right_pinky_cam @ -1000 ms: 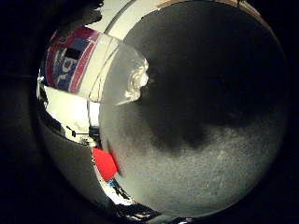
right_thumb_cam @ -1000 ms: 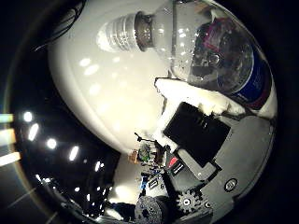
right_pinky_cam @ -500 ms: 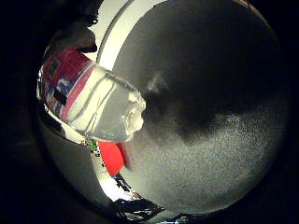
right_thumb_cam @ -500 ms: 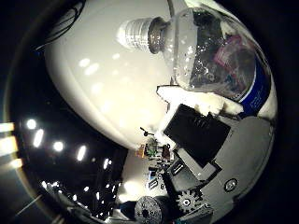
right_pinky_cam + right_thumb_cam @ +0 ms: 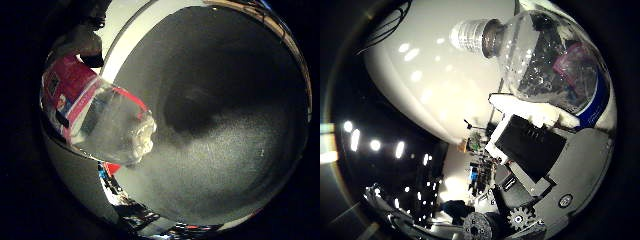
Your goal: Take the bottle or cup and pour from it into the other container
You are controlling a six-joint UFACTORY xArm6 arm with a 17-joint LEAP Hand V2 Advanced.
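A clear plastic bottle (image 5: pixel 545 65) with a red and blue label lies close against the palm. Its threaded neck (image 5: pixel 472 35) carries no cap and points out over a white surface. My right hand (image 5: pixel 530 145) is shut on the bottle, a white and black finger pressing its side. In the little finger side view the bottle's ribbed base (image 5: pixel 135 142) hangs over a grey speckled tabletop (image 5: pixel 230 150). A small red thing (image 5: pixel 112 167) shows just past the base, mostly hidden by the bottle; I cannot tell what it is.
A dark shadow (image 5: pixel 192 107) falls on the grey tabletop. A white band (image 5: pixel 125 42) borders the tabletop's edge. Cluttered equipment (image 5: pixel 477 165) and ceiling lights (image 5: pixel 375 145) show in the room beyond the white surface (image 5: pixel 420 85).
The whole view has shifted with the hand. The bottle's base now sits lower in the little finger side view and covers most of the red thing. The bottle has turned and shifted in the hand.
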